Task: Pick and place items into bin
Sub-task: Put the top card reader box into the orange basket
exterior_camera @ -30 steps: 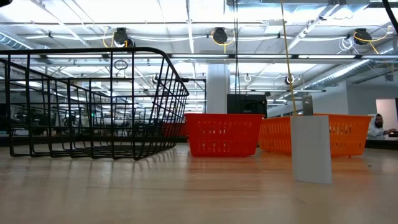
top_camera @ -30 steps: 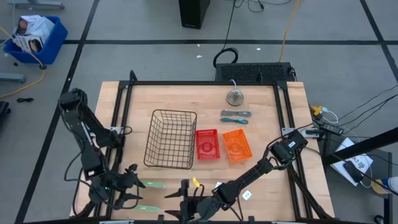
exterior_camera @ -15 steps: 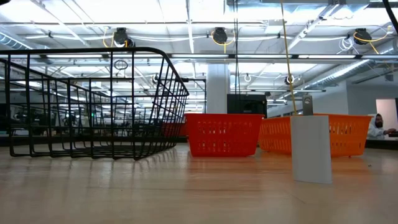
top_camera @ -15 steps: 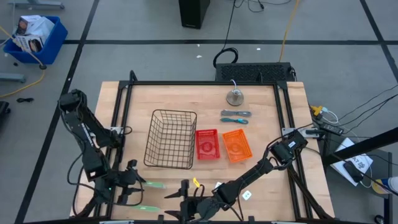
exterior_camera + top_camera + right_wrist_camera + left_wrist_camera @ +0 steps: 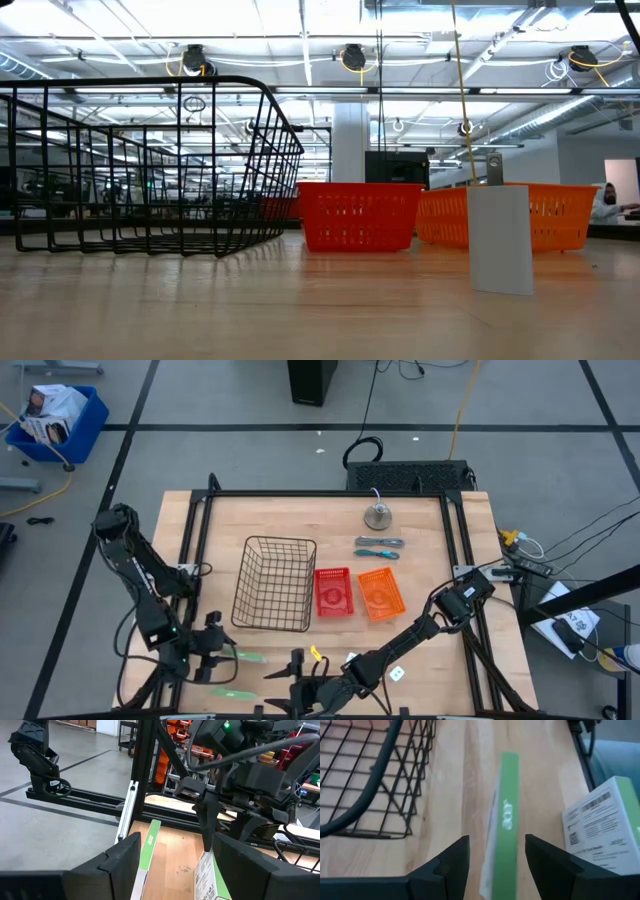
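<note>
High view: the left gripper (image 5: 212, 650) hangs low at the near left of the tabletop (image 5: 420, 540), lined up on a pale-green strip (image 5: 250, 656) just beside the wire basket (image 5: 274, 582); a second green strip (image 5: 231, 693) lies nearer the edge. The right gripper (image 5: 300, 685) waits at the near edge, with a tiny white block (image 5: 397, 674) close by. Two blue-grey hand tools (image 5: 379, 547) lie far off, beyond the red bin (image 5: 334, 592) and orange bin (image 5: 381, 593).
Low view: the wire basket looks empty, so I judge nothing is binned yet; a white block (image 5: 500, 240) stands upright on the wood.
Left wrist view: fingers (image 5: 452, 865) spread wide either side of the strip, not touching, apparently set for a lengthwise pinch.
Right wrist view: fingers (image 5: 117, 862) wide apart, holding nothing; the other arm works ahead.
</note>
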Controlling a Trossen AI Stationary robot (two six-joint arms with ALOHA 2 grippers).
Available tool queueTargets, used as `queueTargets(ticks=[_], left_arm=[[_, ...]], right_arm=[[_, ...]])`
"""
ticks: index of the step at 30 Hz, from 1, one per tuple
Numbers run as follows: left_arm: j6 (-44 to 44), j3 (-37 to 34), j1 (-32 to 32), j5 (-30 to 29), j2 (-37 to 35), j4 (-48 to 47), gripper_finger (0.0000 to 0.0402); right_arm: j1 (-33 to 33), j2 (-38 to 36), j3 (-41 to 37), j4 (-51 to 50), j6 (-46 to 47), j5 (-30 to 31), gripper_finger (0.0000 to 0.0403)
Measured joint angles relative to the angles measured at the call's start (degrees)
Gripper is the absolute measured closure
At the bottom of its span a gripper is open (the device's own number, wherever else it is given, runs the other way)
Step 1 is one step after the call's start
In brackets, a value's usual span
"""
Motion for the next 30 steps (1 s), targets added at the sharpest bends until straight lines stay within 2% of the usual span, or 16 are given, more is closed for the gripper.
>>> queueTargets(ticks=[11, 14, 20, 24, 30], left_arm=[[-5.36, -3.37, 0.04, 2.49, 0.00, 0.56, 0.0242], [-6.15, -3.39, 0.04, 2.52, 0.00, 1.24, 0.0270], [-3.94, -3.39, 0.04, 2.52, 0.00, 3.78, 0.0351], [-1.68, -3.39, 0.04, 3.25, 0.00, 5.19, 0.0351], [2.43, -3.39, 0.04, 0.91, 0.00, 10.93, 0.0352]], right_arm=[[0.00, 0.00, 0.00, -0.02, 0.00, 0.00, 0.0165], [-0.12, 0.00, 0.00, -0.04, -0.04, 0.05, 0.0165], [-0.20, 0.00, 0.00, -0.04, 0.00, 0.20, 0.0165], [-0.20, 0.00, 0.00, -0.07, -0.07, 0.24, 0.0165], [-0.20, 0.00, 0.00, -0.09, -0.14, 0.26, 0.0165]])
